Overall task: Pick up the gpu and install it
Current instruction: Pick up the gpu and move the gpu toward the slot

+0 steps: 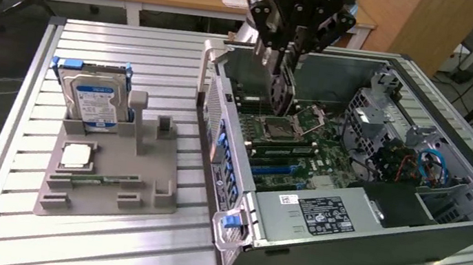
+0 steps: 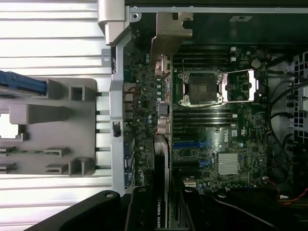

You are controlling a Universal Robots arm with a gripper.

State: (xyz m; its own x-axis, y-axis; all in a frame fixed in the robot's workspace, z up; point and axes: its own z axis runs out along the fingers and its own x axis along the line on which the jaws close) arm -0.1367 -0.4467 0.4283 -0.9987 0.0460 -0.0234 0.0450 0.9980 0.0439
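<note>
And here we are over the open computer case (image 1: 340, 258), which fills the right half of the exterior view. In the upper centre, the gripper (image 1: 290, 57) comes down from the top edge, clamped on the gpu (image 1: 281, 90). We see the card hanging on edge, upright, its lower edge down inside the case, above the motherboard (image 1: 302, 157) and close over the CPU socket (image 1: 277, 128). We cannot tell whether it touches the board.

From the wrist we look straight down the card: the gpu (image 2: 161, 159) shows as a thin dark strip with white lettering on its edge, gripped between the black fingers (image 2: 139, 209), and its silver end bracket (image 2: 169, 36) sits at the far end, by the case wall. The open socket (image 2: 202, 89) lies just beside it.

Over on the left of the exterior view, the hard drive (image 1: 96, 100) with its blue label stands upright in the grey holder (image 1: 135, 160) on the slatted metal table (image 1: 31, 76), well apart from the card.
</note>
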